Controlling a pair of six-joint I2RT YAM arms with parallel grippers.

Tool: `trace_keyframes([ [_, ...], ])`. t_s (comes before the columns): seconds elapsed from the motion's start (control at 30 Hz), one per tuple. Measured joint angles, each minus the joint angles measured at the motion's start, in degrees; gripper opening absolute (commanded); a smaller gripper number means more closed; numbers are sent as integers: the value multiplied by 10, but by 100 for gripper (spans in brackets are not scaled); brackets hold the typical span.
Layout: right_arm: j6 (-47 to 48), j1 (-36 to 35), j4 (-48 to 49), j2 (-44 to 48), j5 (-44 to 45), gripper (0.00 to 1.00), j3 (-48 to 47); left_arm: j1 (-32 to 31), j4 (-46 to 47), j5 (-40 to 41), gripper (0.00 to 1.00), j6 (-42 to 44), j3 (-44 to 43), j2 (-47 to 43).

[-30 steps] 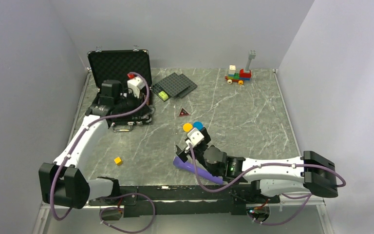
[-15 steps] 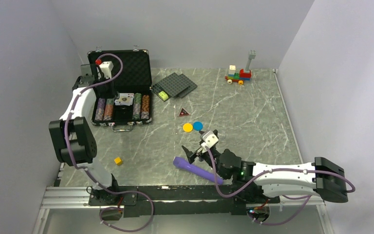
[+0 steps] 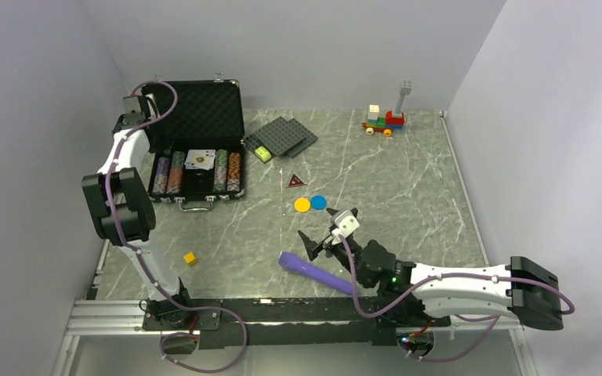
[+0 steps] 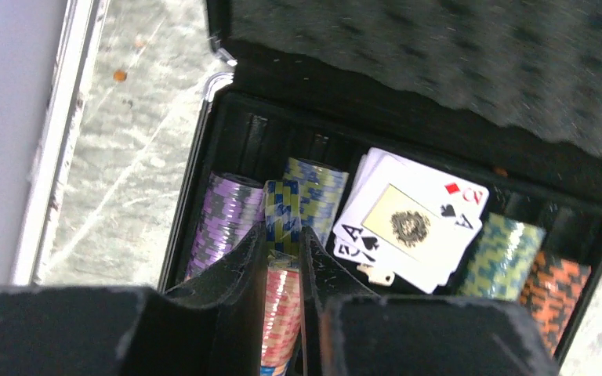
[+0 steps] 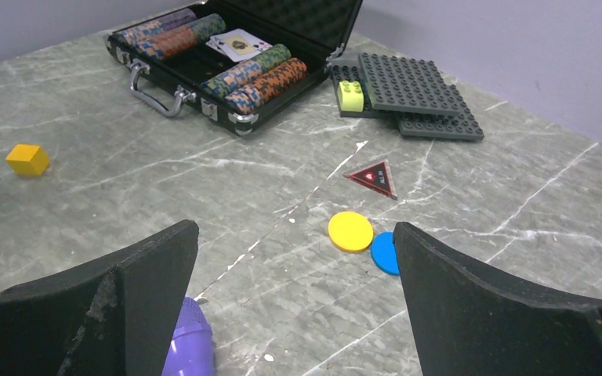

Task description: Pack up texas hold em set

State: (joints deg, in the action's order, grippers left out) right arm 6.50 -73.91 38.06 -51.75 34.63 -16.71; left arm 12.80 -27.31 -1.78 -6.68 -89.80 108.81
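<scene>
Chip stacks [image 3: 168,174] and cards [image 3: 201,159] sit in the open case [image 3: 196,106], while yellow disc [image 3: 302,205], blue disc [image 3: 318,203] and red triangle [image 3: 295,181] wait mid-tabletop; right jaws wide, left jaws narrow and holding something.

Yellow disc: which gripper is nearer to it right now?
Right. The right gripper hangs just on the near side of the yellow disc, jaws facing it. The left gripper is far off, above the far-left corner of the case.

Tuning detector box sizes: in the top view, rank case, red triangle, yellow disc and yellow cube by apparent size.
1. Case, clearly largest.
2. Red triangle and yellow disc look about alike, so no ranking between them.
3. Yellow cube, smallest.
</scene>
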Motion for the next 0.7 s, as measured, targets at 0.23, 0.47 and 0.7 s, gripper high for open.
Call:
trace_keyframes([
  [0.23,0,2,3,-17,-7,99,0,8,9,47,0,-128,-3,45],
  [0.47,0,3,7,-17,-13,99,0,11,43,53,0,-209,-11,66],
  [0.7,-1,3,10,-19,-17,99,0,20,91,63,0,-276,5,66],
])
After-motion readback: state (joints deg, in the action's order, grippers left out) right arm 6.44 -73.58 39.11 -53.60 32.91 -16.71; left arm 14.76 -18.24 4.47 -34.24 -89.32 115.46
